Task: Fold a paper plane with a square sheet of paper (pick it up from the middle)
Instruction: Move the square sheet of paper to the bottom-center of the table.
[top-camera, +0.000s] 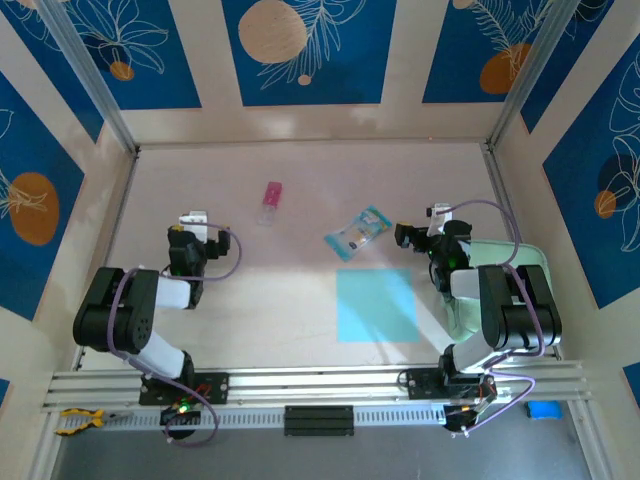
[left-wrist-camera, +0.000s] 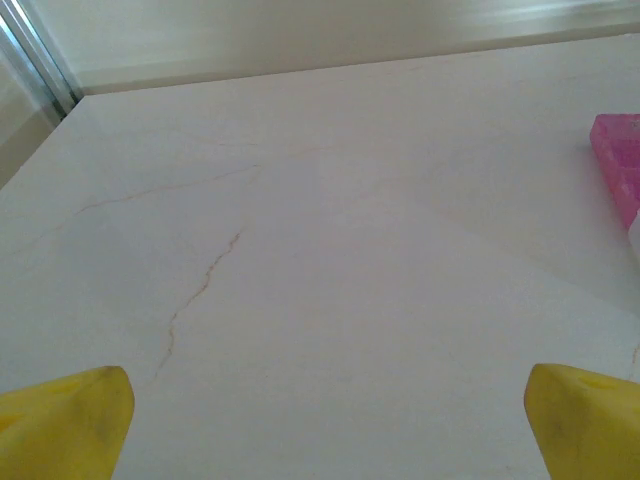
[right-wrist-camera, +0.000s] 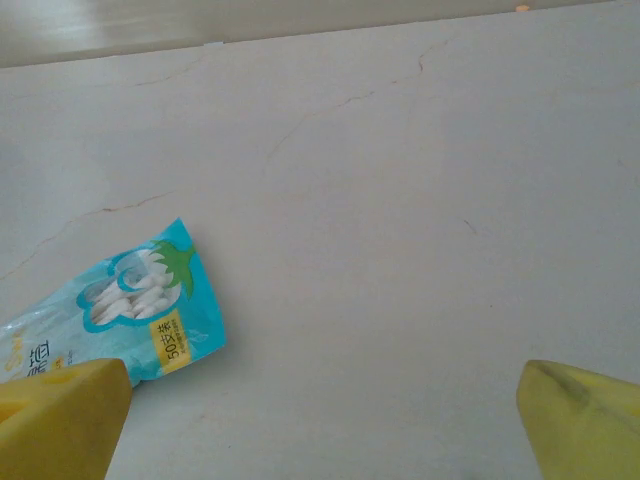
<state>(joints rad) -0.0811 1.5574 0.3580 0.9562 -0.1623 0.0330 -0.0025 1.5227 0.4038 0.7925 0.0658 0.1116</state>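
Paper sheet (top-camera: 377, 305) lies flat on the table (top-camera: 300, 215), near right; left gripper (left-wrist-camera: 325, 425) and right gripper (right-wrist-camera: 320, 420) are released, empty.

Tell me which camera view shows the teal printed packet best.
Right wrist: the packet is close and large, its printing visible, though its left end runs off frame and a yellow fingertip covers one corner. Top external shows it whole but small, lying just beyond the blue sheet.
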